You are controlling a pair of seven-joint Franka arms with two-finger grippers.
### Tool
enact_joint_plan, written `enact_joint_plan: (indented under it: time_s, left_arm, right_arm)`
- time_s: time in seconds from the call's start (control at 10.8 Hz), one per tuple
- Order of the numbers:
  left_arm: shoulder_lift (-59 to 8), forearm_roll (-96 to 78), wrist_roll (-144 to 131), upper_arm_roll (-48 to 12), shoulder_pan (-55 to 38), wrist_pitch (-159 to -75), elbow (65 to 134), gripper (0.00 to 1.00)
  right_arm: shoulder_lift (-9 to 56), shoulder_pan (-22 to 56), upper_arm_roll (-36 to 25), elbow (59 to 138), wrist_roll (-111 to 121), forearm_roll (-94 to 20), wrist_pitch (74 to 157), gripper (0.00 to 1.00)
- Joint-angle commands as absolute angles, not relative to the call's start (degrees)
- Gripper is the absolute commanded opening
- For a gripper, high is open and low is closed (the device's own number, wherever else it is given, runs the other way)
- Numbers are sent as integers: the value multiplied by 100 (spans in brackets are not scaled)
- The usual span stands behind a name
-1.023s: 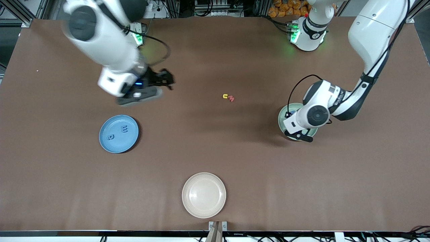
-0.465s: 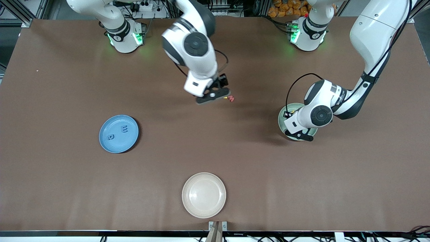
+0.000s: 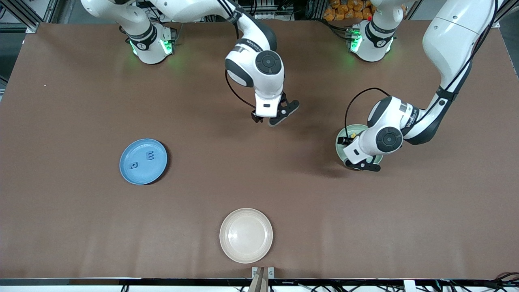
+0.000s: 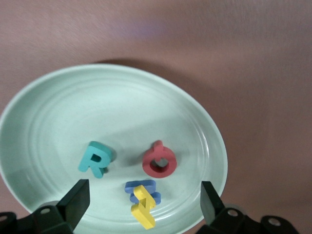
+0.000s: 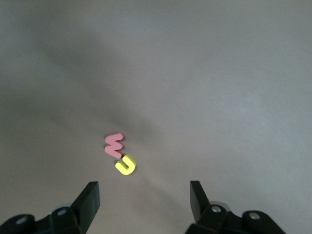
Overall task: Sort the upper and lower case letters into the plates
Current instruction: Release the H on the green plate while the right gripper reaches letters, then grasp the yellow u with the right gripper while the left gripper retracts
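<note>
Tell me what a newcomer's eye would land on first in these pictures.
The left gripper, open, hangs over the mint green plate at the left arm's end, where teal, red, blue and yellow letters lie. The right gripper, open, hangs over a pink letter and yellow letter mid-table. The blue plate holds two blue letters.
</note>
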State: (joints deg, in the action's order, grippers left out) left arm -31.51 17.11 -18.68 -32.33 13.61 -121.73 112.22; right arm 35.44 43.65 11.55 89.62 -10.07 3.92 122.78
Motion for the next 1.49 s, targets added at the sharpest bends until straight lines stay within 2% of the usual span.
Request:
enact_joint_plan:
  time_s: [0.0, 0.19, 0.37, 0.56, 0.93, 1.12, 1.39]
  left_arm:
    - [-2980, 1556, -1995, -3270, 1459, -11920, 10839, 100]
    - [-2866, 1564, -1995, -3269, 1468, -11342, 10278, 100]
    - [-2717, 1564, -1969, -3261, 1485, -10585, 9531, 100]
    - [-2594, 1556, -1978, -3269, 1555, -10398, 9107, 100]
    - [-1953, 1547, -1916, -3296, 1854, -10363, 8413, 100]
    - [-1479, 1171, -1916, -3270, 1907, -10004, 8367, 100]
    - [-1362, 555, -1890, -3270, 2136, -9625, 8140, 100]
  right_arm:
    - [3647, 4333, 1266, 8921, 433, 614, 12331, 81]
    - [3726, 4342, 1309, 8921, 1183, 677, 12375, 77]
    - [3735, 4350, 1415, 9096, 1353, 782, 12839, 76]
    - [3805, 4491, 1424, 9490, 1336, 966, 13540, 74]
    - [3814, 4491, 1433, 9773, 1371, 984, 13605, 71]
    - [3858, 4491, 1433, 9773, 1450, 1150, 13623, 68]
    - [3893, 4500, 1433, 9782, 1407, 1274, 13614, 66]
